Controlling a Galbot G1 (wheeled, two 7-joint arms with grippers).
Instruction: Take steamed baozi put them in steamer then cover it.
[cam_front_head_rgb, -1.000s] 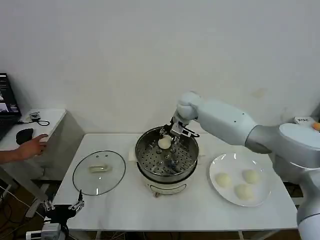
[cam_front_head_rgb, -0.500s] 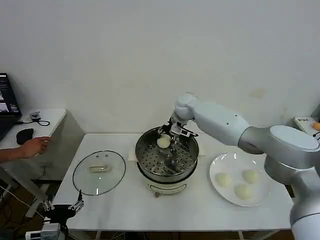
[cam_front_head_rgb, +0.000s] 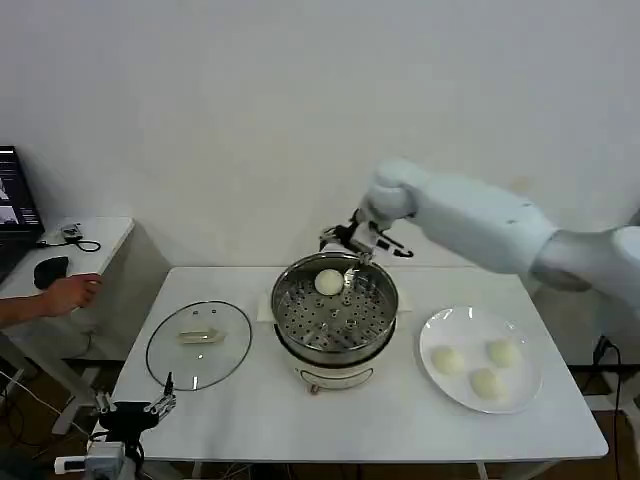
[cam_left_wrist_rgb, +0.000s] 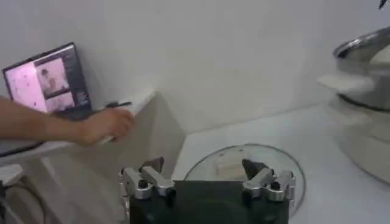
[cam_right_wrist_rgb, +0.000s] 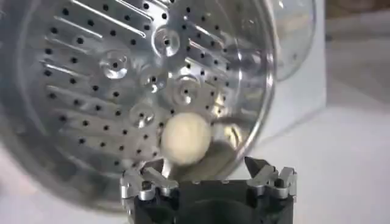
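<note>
The steamer (cam_front_head_rgb: 318, 326) stands mid-table, a shiny steel pot with a hole-dotted tray on a white base. One steamed baozi (cam_front_head_rgb: 329, 283) lies on the tray near the far rim. My right gripper (cam_front_head_rgb: 347, 248) hovers open just above and behind that rim, holding nothing. In the right wrist view the baozi (cam_right_wrist_rgb: 186, 138) rests on the tray (cam_right_wrist_rgb: 109, 91) beyond my open right gripper (cam_right_wrist_rgb: 205, 164), apart from it. Three more baozi (cam_front_head_rgb: 446, 359) sit on a white plate (cam_front_head_rgb: 455, 325) to the right. My left gripper (cam_front_head_rgb: 132, 404) stays open and idle off the table's front left corner.
The clear glass lid (cam_front_head_rgb: 198, 345) with a cream handle lies flat on the table left of the steamer. In the left wrist view the lid (cam_left_wrist_rgb: 277, 157) lies just past my left gripper (cam_left_wrist_rgb: 203, 164). A low side table (cam_front_head_rgb: 90, 235) with a laptop stands farther left.
My right gripper has let go of the baozi and risen up and back from inside the steamer. The baozi now lies on the tray. The left arm barely moved.
</note>
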